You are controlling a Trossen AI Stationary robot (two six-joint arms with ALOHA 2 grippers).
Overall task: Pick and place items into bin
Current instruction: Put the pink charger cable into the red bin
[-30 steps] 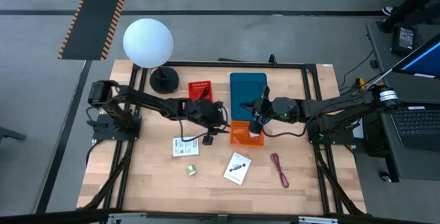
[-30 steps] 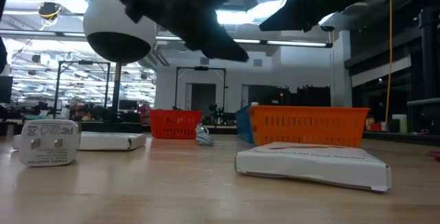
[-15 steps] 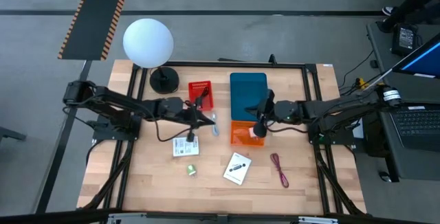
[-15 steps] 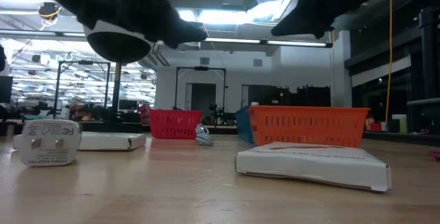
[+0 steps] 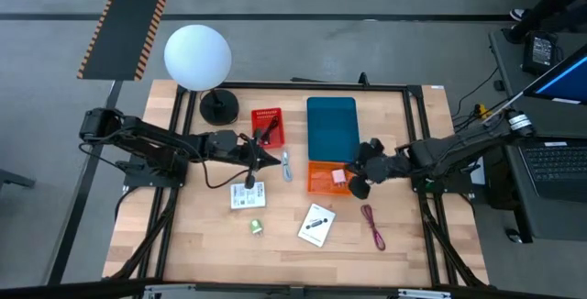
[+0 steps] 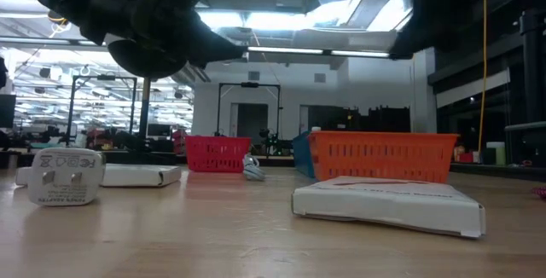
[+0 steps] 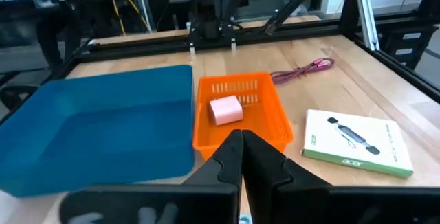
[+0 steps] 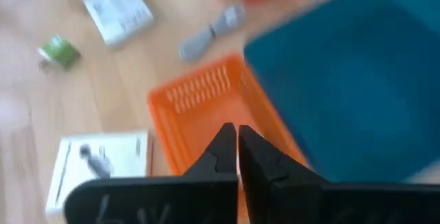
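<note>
A: Where was the pink square (image 7: pixel 225 108) found?

B: Inside the orange bin (image 7: pixel 265 124).

A: And the claws?

B: Left claw (image 7: pixel 242 145) and right claw (image 8: pixel 238 141) were both seen closed, empty.

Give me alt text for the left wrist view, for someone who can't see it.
An orange basket holding a pink square sits on a wooden table beside an empty blue bin. A white box and a maroon cable lie past the basket. The left gripper is shut in the foreground.
</note>
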